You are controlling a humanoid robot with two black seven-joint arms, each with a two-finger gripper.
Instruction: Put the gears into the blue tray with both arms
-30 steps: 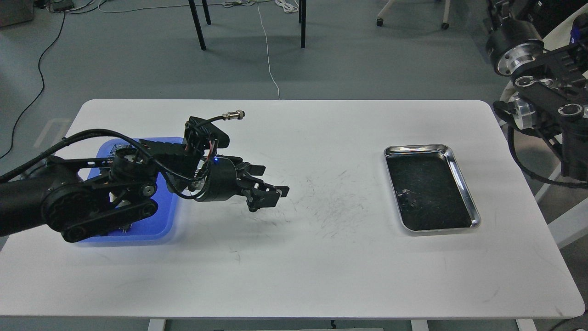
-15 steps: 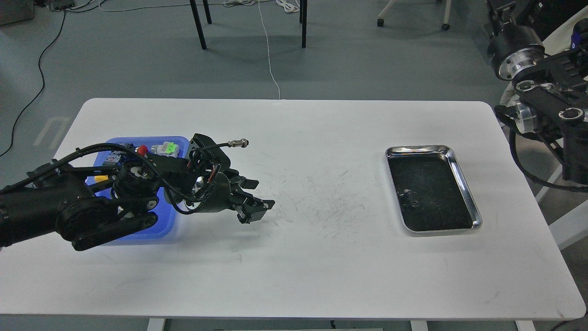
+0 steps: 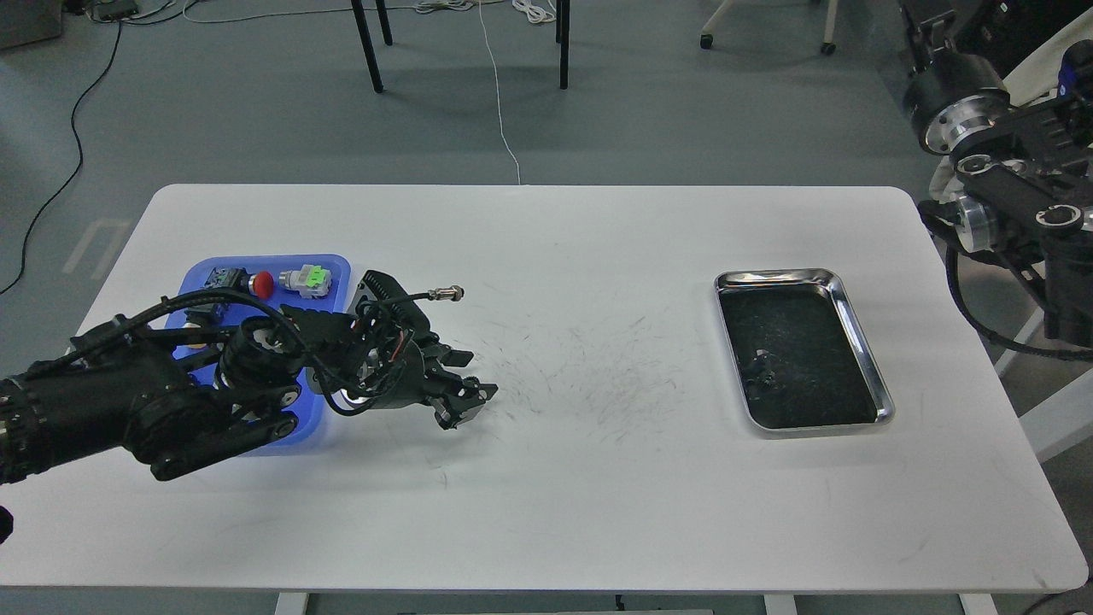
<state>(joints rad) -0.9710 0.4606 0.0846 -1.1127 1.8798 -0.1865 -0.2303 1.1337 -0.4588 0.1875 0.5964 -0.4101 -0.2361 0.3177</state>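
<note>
Here, the left gripper (image 3: 461, 401) hangs low over the white table (image 3: 546, 478), just right of the blue tray (image 3: 329, 266), its claw spread and holding nothing. The gears (image 3: 760, 369) sit well away in the steel tray (image 3: 862, 342). The right arm (image 3: 1016, 188) waits beyond the table's edge; its claw is out of view.

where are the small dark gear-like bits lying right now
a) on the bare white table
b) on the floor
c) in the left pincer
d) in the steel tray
d, the small dark pieces lie on the dark bottom of the steel tray at the table's right side, far from the left pincer.
</note>
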